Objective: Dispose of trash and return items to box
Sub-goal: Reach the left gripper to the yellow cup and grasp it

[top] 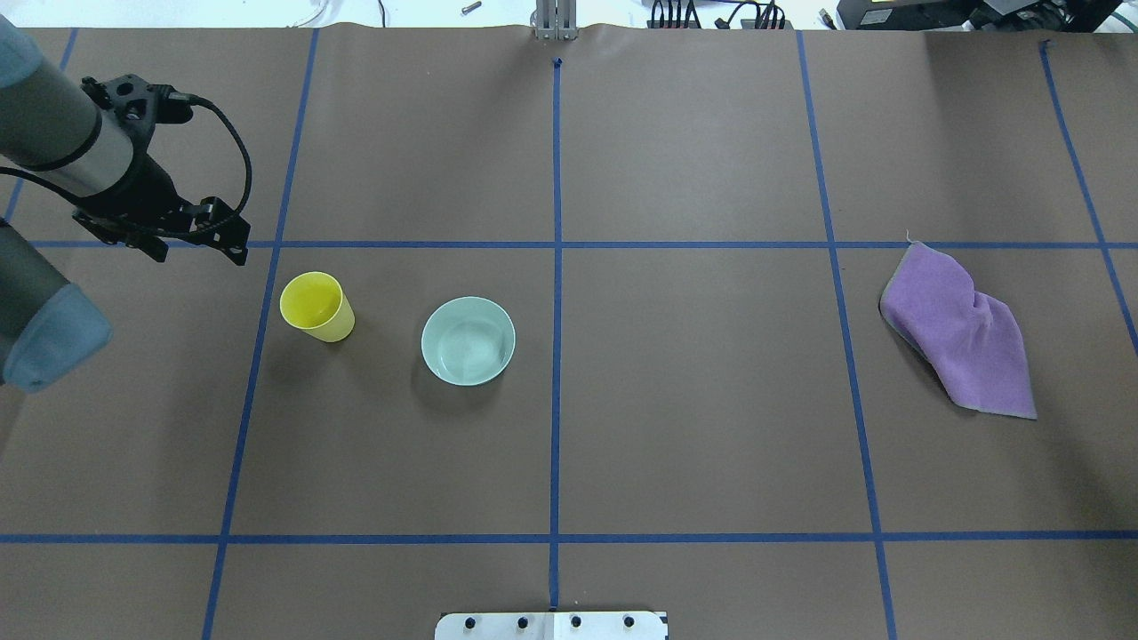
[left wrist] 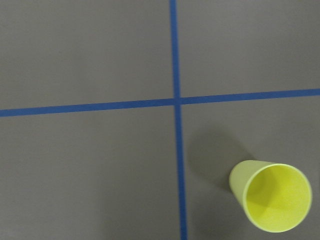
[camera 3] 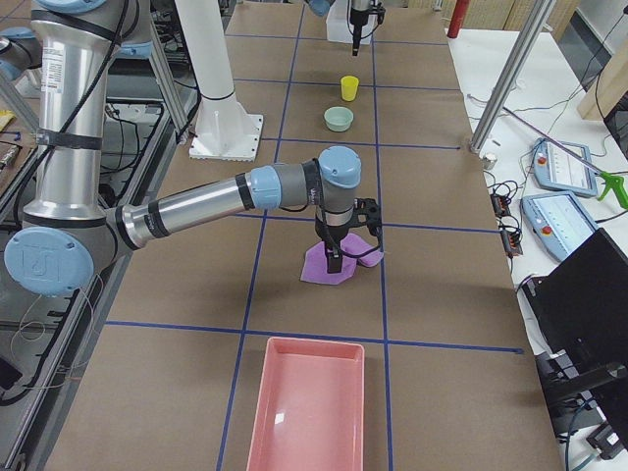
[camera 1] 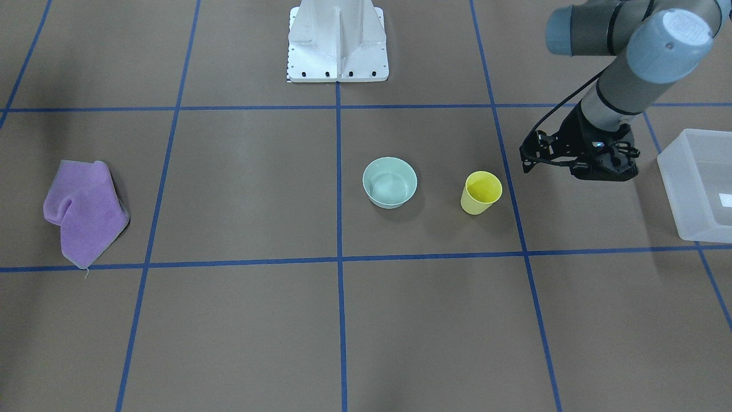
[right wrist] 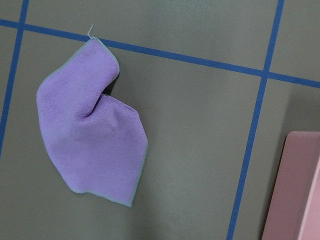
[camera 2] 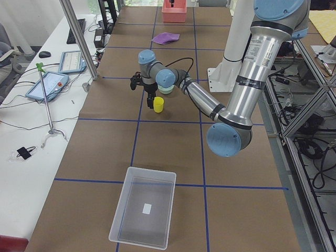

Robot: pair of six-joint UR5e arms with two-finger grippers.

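A yellow cup (camera 1: 480, 193) stands upright on the brown table, with a mint-green bowl (camera 1: 389, 182) beside it. Both show in the overhead view, the cup (top: 316, 307) and the bowl (top: 468, 340). My left gripper (camera 1: 600, 167) hangs above the table between the cup and the frosted-white box (camera 1: 697, 183), clear of both. Its fingers are open. The left wrist view shows the cup (left wrist: 270, 202) at lower right. My right gripper (camera 3: 335, 263) shows only in the exterior right view, over a purple cloth (camera 3: 316, 272). It is open.
The purple cloth (top: 965, 338) lies crumpled at the table's right end. A pink tray (camera 3: 306, 402) sits beyond it, its edge in the right wrist view (right wrist: 295, 190). The box (camera 2: 143, 212) holds a small white slip. The robot's base (camera 1: 337, 43) stands mid-table.
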